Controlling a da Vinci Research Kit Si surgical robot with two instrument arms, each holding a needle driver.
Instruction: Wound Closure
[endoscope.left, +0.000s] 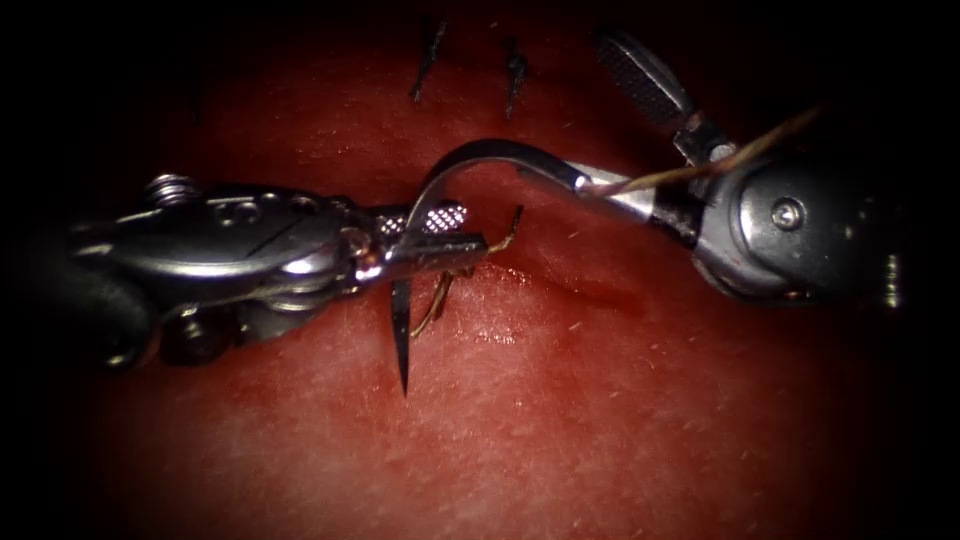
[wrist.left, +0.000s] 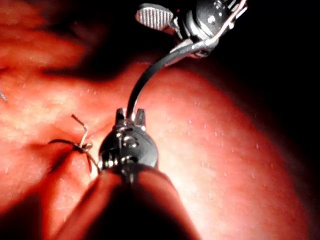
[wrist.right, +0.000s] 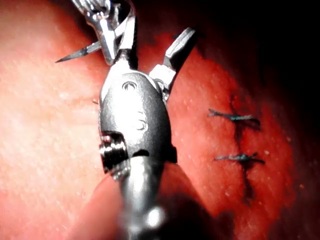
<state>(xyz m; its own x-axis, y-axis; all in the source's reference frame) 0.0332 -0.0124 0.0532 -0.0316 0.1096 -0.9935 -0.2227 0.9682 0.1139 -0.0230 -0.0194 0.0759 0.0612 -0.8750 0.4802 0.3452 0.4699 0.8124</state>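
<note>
My left tool (endoscope.left: 450, 235) comes in from the left with its jaws shut on the curved needle (endoscope.left: 480, 152), gripping it about a third of the way back from the point. The needle is out of the tissue (endoscope.left: 560, 420). Its point (endoscope.left: 405, 385) hangs free below the jaws, aimed down at the surface. Its body arches up and to the right. My right tool (endoscope.left: 590, 112) stands open, one jaw raised high and the other lying against the needle's tail end. Brown thread (endoscope.left: 730, 160) runs from the tail to the right. The left wrist view shows the needle (wrist.left: 145, 80) rising from the left tool (wrist.left: 130, 117).
A brown knotted stitch (endoscope.left: 440, 290) with a short cut end (endoscope.left: 515, 225) sits just under the left tool's jaws, and appears as a knot (wrist.left: 82, 146) beside them. Two dark stitches (endoscope.left: 430, 60) (endoscope.left: 515, 75) cross the cut farther back, dark stitches (wrist.right: 235, 117) (wrist.right: 240, 158).
</note>
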